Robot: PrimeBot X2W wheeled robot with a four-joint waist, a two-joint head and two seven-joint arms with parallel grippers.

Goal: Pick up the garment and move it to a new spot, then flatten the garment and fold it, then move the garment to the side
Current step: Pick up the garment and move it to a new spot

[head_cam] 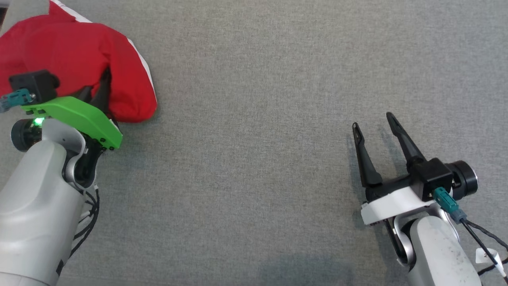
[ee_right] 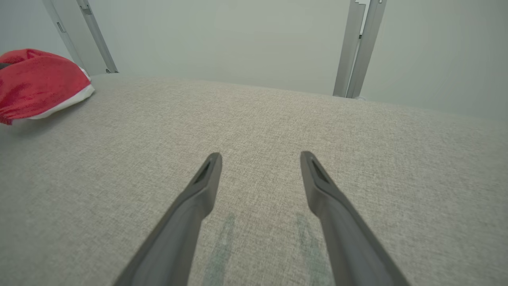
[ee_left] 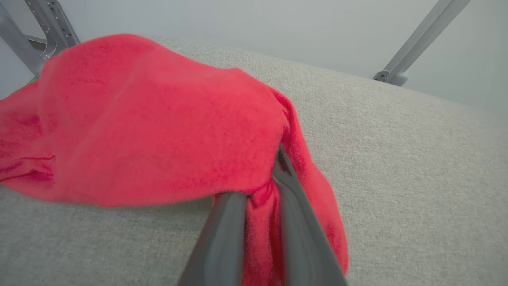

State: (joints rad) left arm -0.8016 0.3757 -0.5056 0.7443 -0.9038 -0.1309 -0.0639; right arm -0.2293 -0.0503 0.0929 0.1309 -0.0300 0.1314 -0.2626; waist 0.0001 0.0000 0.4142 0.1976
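A red fleece garment (head_cam: 71,51) with white trim lies bunched at the far-left edge of the grey woven tabletop (head_cam: 254,159). The left gripper (ee_left: 262,186) is clamped on one of its folds. The right gripper (head_cam: 373,120) sits near right, fingers apart, with open cloth all around. The writing on a white cable tag (head_cam: 486,254) is too small to read.

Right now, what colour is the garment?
The garment is red with a white trim on its edge; the right wrist view shows both best.
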